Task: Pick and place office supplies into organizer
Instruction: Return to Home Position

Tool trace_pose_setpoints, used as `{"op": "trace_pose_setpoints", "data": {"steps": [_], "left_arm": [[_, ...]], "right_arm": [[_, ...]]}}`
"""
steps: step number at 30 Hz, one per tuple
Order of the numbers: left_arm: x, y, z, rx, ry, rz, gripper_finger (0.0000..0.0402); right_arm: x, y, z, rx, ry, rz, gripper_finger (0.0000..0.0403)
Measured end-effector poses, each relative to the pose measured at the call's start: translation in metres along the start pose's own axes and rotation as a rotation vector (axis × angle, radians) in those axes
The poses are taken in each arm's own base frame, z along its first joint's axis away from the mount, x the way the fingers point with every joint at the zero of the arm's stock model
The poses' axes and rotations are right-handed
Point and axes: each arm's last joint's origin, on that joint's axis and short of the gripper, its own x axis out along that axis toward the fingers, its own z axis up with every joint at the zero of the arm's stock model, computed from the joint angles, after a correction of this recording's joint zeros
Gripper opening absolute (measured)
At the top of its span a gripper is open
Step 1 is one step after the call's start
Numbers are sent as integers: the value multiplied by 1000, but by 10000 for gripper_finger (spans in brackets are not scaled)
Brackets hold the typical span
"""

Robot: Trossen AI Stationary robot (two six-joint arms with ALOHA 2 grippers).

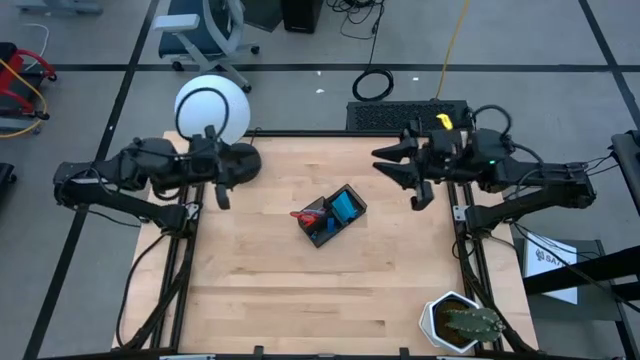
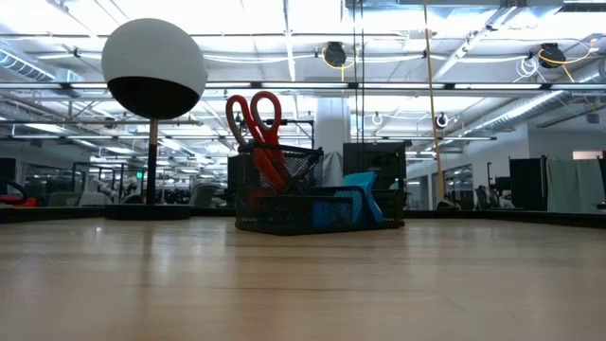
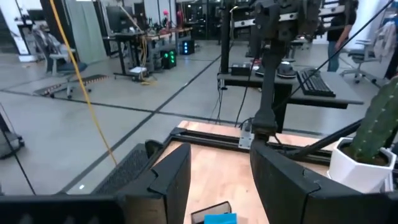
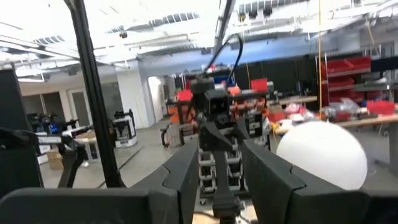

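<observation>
The black mesh organizer stands on the middle of the table, also seen in the low view. Red-handled scissors stick up out of it with the handles on top, and a blue notepad leans inside it. My left gripper hovers open over the far-left part of the table, its fingers pointing toward the organizer. My right gripper hovers open over the far-right part, well clear of the organizer. No other supplies show on the table.
A lamp with a white globe stands at the far-left corner on a round black base. A potted cactus sits at the near-right corner. Bare wood surrounds the organizer.
</observation>
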Motion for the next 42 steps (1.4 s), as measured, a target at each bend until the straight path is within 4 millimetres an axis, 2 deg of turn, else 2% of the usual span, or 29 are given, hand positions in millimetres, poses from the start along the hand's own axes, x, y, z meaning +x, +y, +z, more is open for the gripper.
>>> {"op": "trace_pose_setpoints", "data": {"steps": [4,11,17,23,30,42], "left_arm": [[-17,6,4,-1,-35,-3,170],[-44,15,0,22,0,-11,170],[-73,25,3,5,-70,-19,170],[-98,34,4,-13,-138,-17,170],[-108,39,-17,-27,-168,-10,170],[-90,34,-94,-114,-316,-42,170]], "right_arm": [[-15,2,13,-31,-48,8,116],[-42,5,30,-82,-82,11,116],[-68,7,45,-101,-129,16,116],[-96,7,45,-127,-181,19,116],[-126,3,21,-79,-334,42,116],[-157,-9,-55,-67,-582,75,116]]}}
